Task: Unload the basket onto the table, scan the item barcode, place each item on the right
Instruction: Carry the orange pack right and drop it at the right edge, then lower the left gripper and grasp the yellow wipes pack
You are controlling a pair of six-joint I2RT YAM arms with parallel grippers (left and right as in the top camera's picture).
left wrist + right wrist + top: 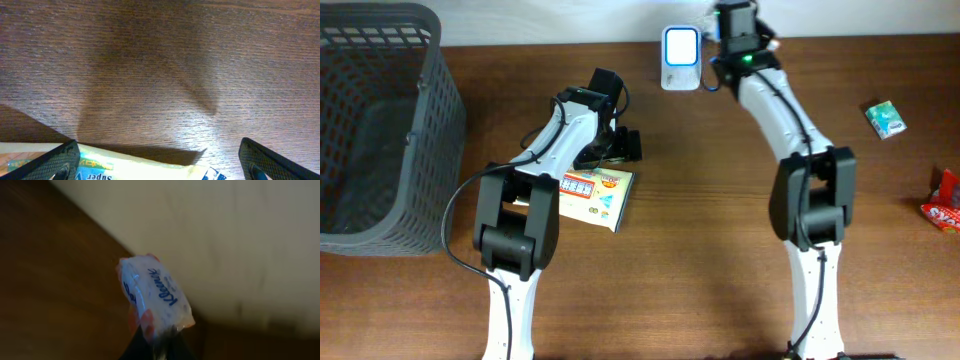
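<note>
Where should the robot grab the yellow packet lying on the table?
Probably its far edge, coming from above. The yellow packet lies flat on the table, so only its edges offer a pinch, and the open left gripper hovers over that edge.

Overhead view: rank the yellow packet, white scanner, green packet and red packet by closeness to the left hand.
1. The yellow packet, just beside the left hand.
2. The white scanner, far edge, middle.
3. The green packet, right side.
4. The red packet, right edge.
</note>
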